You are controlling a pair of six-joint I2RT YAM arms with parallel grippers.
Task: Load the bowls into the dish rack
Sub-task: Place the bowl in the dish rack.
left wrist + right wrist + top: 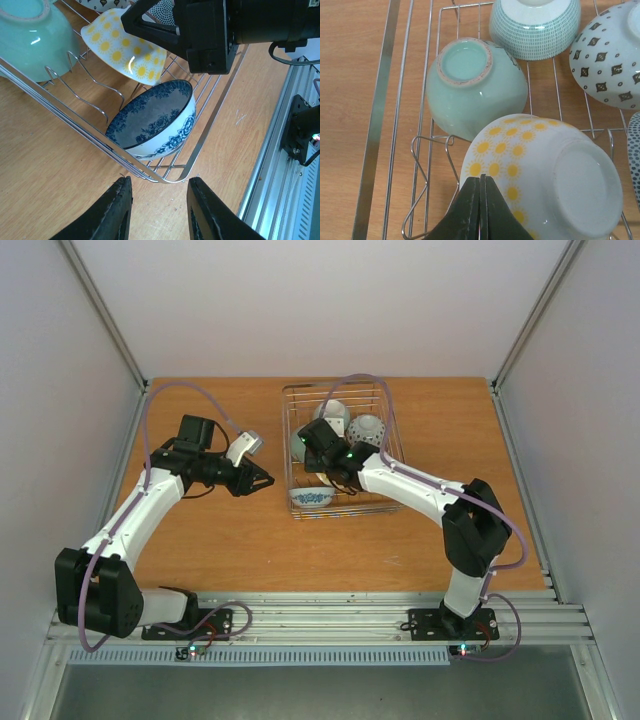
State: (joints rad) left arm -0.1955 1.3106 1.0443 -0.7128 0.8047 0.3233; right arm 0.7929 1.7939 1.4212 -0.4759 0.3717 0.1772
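Right gripper [480, 176] has its jaws pressed together with nothing between them, tips against the yellow sun bowl [535, 165]. Looks like a nudge to seat it, not a grab. Dish rack [376, 120] holds all six bowls I can see, tipped against the tines. Left gripper [159, 185] hangs open and empty just outside the corner by the blue floral bowl [155, 125].
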